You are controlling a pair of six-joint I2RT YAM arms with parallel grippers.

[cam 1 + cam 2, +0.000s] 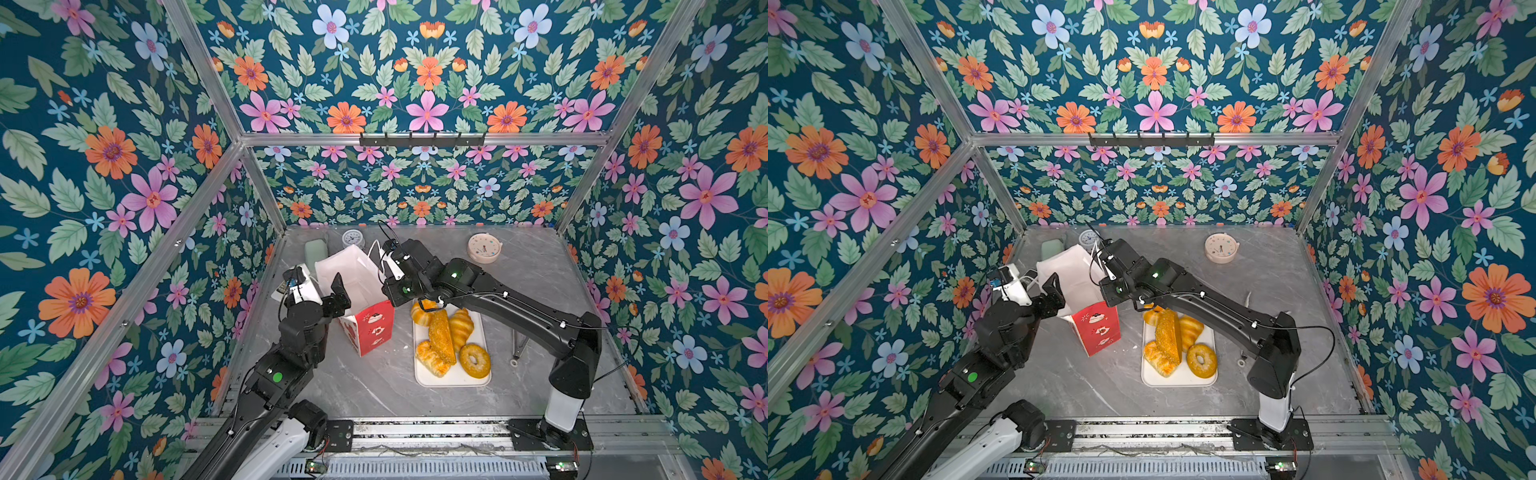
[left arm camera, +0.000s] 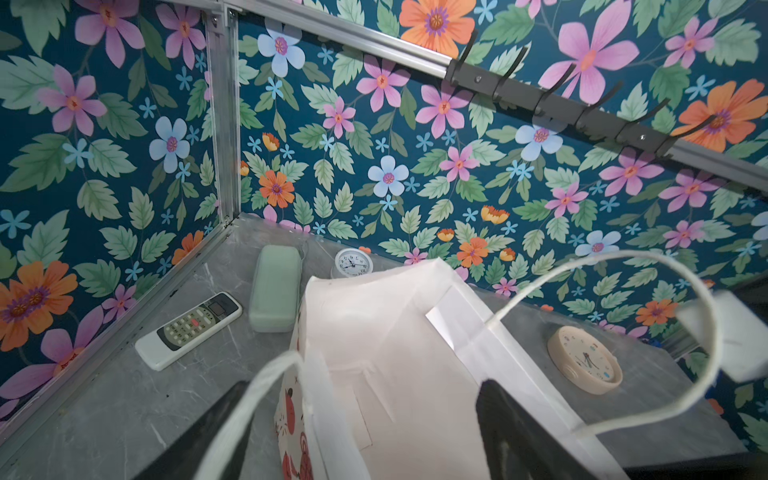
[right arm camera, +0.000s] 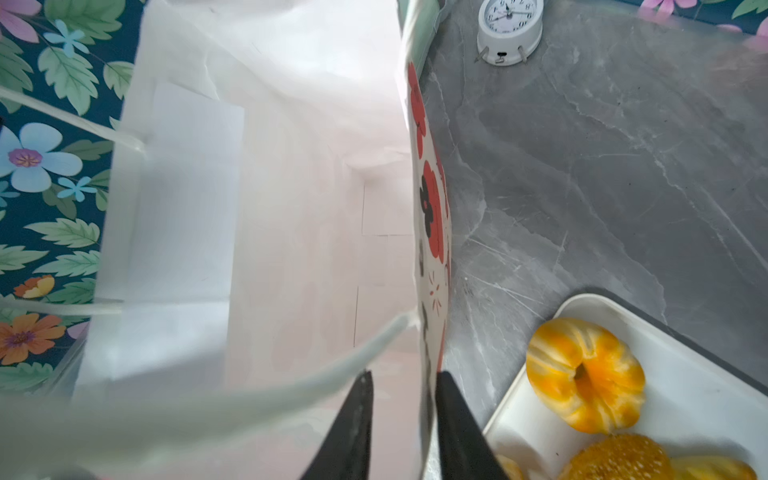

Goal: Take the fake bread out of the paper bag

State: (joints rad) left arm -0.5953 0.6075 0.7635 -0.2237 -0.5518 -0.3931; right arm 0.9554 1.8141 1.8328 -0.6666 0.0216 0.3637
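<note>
All five pieces of fake bread (image 1: 442,336) lie on a white tray (image 1: 453,380) on the counter (image 1: 561,270), beside the standing paper bag (image 1: 370,328) and in neither hand. The right hand (image 3: 402,376) straddles the bag's wall. The left hand (image 2: 365,386) gapes wide astride the opposite wall.

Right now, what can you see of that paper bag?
The paper bag is white with a red picture-printed front face and white cord handles. It stands on the grey table, mouth open, nothing visible inside. The open left gripper and the right gripper each straddle a wall at the rim.
</note>
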